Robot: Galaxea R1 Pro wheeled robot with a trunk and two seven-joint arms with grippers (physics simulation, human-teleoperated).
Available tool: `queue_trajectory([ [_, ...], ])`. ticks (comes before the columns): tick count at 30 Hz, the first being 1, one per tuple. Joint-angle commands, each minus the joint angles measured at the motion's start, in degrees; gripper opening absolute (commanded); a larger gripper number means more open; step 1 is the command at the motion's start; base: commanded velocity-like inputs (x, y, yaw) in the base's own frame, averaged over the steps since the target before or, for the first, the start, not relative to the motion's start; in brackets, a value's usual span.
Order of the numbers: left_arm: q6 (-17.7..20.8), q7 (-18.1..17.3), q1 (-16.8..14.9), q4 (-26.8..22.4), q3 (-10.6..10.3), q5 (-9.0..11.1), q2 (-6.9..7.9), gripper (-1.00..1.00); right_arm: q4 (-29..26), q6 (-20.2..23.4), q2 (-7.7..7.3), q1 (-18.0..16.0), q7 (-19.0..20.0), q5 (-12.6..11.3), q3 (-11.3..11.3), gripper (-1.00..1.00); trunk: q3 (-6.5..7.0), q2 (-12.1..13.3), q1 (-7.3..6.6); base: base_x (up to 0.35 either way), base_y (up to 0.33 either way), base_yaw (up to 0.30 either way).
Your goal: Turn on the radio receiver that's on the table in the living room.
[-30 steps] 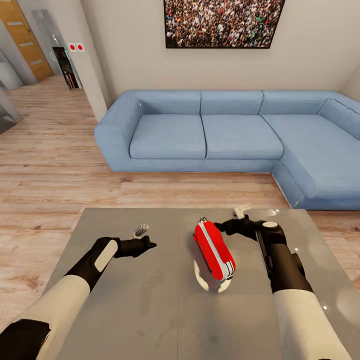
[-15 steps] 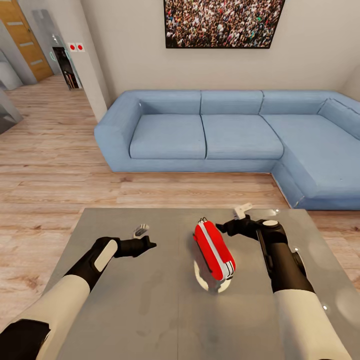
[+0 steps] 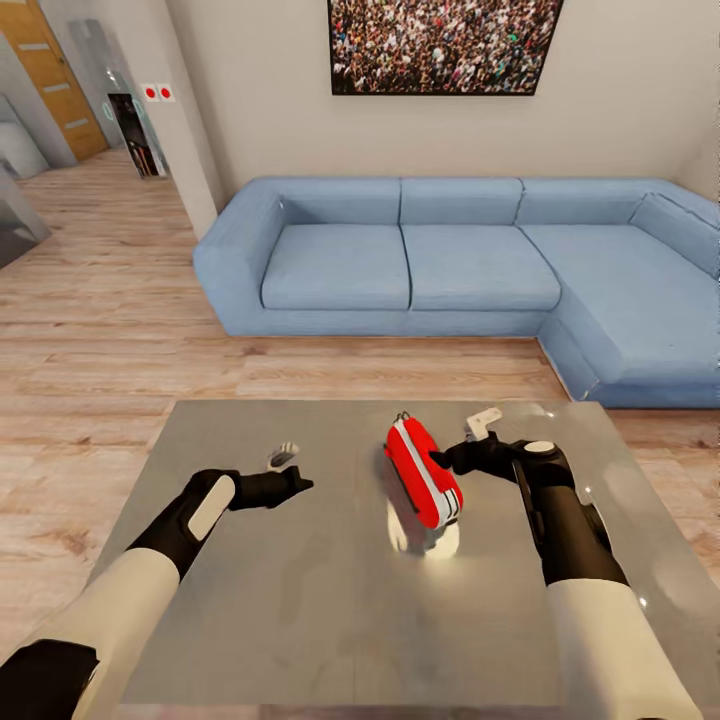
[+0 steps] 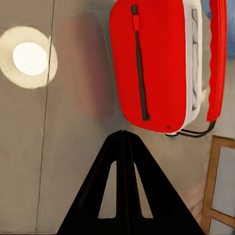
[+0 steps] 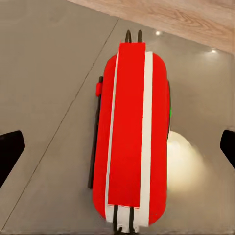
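Right gripper (image 3: 470, 440) fingers spread wide: in the right wrist view the two dark fingertips (image 5: 10, 152) sit at opposite frame edges with the glossy red rounded radio receiver with white-and-grey trim bands (image 5: 129, 134) centred between them, nothing held. Probably lined up this way so one finger can press a control on the radio's side; which button is the power switch I cannot tell.

Left gripper (image 3: 290, 478) fingers look pressed together: in the left wrist view they form one dark wedge (image 4: 122, 191) closing to a point, gripping nothing, aimed at the radio's broad red face (image 4: 149, 63) but apart from it.

The radio (image 3: 422, 472) stands on edge, right of centre in the head view, on the large glossy grey reflective coffee table (image 3: 250, 600), over a bright lamp reflection. Blue L-shaped sofa (image 3: 450, 265) and framed crowd picture (image 3: 445, 45) fill the upper frame, with light wood plank floor (image 3: 100, 330) at left.

Pose: right arm reaches forward at lower right, wrist bent inward toward the radio, gripper just beside it. Left arm extends from lower left, low over the table, well apart from the radio; likely parked or ready to steady it.
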Motion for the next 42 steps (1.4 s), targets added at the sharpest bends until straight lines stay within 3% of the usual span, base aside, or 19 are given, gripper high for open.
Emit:
queue_trajectory([
  [1, 0.0, 0.0, 0.0, -0.1, 0.0, 0.0, 0.00, -1.00, 0.0, 0.0, 0.00, 0.0, 0.0, 0.0, 0.0, 1.00, 0.00, 0.0, 0.00, -0.330, -0.052, 0.000],
  [19, 0.0, 0.0, 0.0, -0.6, 0.0, 0.0, -0.07, -1.00, 0.5, -0.2, 0.00, 0.0, 0.0, -0.4, -0.3, 1.00, 0.00, 0.0, 0.00, -0.315, -0.058, 0.000],
  [42, -0.1, 0.1, 0.0, -0.6, 0.0, 0.0, -0.07, -1.00, 0.5, -0.1, 0.07, 0.0, -0.4, -0.4, -0.4, 1.00, 0.16, 0.0, 0.00, -0.016, -0.002, 0.000],
])
